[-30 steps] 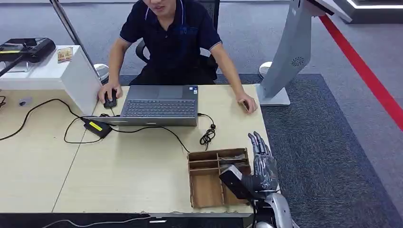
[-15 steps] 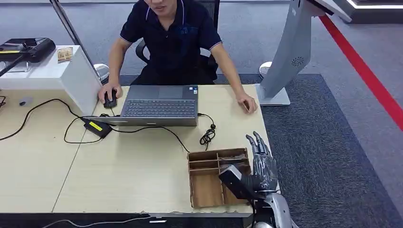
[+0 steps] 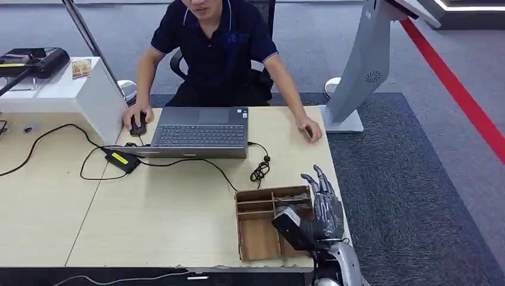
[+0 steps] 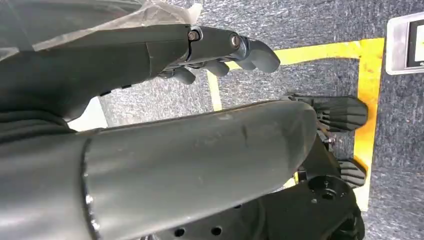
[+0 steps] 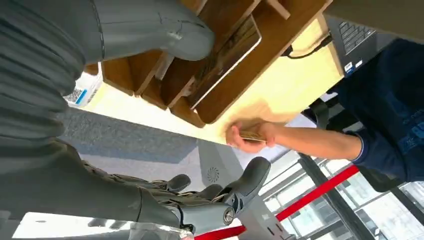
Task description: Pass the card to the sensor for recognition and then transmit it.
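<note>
A card (image 5: 227,60) lies slanted in a compartment of the brown wooden organizer box (image 3: 257,233) near the table's front right corner; in the head view the card (image 3: 292,197) sits in the box's far right slot. My right hand (image 3: 322,205) hovers over the box's right edge, fingers stretched and apart, holding nothing; its thumb (image 5: 165,34) hangs just above the card. My left hand (image 4: 220,50) hangs by my side over the floor with nothing in it. A black device (image 3: 33,60) sits on a white stand at the far left.
A person sits behind the table, one hand on a mouse (image 3: 138,127), the other hand (image 3: 309,129) resting on the table over a small card. A laptop (image 3: 199,132), its cables (image 3: 259,171) and a white kiosk (image 3: 363,71) stand nearby.
My right hand has shifted slightly left over the box and its fingers have closed a little. The person and the card have not moved.
</note>
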You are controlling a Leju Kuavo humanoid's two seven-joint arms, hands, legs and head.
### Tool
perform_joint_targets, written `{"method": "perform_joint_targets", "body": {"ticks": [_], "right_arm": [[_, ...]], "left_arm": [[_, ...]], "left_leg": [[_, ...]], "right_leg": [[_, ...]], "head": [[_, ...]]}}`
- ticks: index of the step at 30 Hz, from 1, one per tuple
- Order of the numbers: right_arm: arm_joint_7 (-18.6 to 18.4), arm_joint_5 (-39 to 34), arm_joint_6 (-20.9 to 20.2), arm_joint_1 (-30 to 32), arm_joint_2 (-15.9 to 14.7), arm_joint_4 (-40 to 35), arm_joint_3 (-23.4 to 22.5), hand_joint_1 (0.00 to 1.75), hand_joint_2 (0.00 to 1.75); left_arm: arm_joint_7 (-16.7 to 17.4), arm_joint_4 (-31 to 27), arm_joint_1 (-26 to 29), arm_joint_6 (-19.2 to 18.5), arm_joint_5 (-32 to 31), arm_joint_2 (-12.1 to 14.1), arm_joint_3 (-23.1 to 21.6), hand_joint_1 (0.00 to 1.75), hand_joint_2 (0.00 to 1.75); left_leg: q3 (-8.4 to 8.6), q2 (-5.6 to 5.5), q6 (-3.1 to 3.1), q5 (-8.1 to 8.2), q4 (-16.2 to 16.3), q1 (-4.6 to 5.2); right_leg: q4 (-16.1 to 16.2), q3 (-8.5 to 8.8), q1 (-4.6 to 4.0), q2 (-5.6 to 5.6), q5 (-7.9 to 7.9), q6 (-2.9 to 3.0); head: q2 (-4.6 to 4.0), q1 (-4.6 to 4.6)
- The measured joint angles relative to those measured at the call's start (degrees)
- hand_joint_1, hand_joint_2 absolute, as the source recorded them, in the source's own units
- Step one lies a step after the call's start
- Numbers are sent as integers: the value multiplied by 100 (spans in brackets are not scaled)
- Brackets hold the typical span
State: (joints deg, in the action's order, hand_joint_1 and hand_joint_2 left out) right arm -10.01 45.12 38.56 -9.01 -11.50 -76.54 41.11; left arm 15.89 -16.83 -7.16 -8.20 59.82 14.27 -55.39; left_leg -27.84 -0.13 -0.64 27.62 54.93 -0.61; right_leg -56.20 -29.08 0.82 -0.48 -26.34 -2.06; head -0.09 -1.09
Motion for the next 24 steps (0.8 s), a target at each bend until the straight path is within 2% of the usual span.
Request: {"method": "perform_joint_targets", "body": {"ticks": [2, 10, 16, 20, 24], "right_arm": [[31, -40, -7, 1, 33, 31, 15, 58, 175], [179, -285, 20, 2, 190, 208, 79, 52, 175], [195, -328, 28, 2, 251, 302, 109, 56, 175], [197, -332, 28, 1, 264, 339, 122, 68, 175], [197, -345, 33, 0, 267, 354, 127, 66, 175]], "left_arm": [[0, 0, 0, 0, 0, 0, 0, 0, 0], [0, 0, 0, 17, 0, 0, 0, 0, 0], [0, 0, 0, 17, 2, 0, 0, 0, 0], [0, 0, 0, 17, 2, 0, 0, 0, 0], [0, 0, 0, 17, 7, 0, 0, 0, 0]], "left_leg": [[0, 0, 0, 0, 0, 0], [0, 0, 0, 0, 0, 0], [0, 0, 0, 0, 0, 0], [0, 0, 0, 0, 0, 0], [0, 0, 0, 0, 0, 0]], "right_leg": [[0, 0, 0, 0, 0, 0], [0, 0, 0, 0, 0, 0], [0, 0, 0, 0, 0, 0], [0, 0, 0, 0, 0, 0], [0, 0, 0, 0, 0, 0]], "head": [[0, 0], [0, 2], [0, -2], [0, -2], [0, 0]]}}
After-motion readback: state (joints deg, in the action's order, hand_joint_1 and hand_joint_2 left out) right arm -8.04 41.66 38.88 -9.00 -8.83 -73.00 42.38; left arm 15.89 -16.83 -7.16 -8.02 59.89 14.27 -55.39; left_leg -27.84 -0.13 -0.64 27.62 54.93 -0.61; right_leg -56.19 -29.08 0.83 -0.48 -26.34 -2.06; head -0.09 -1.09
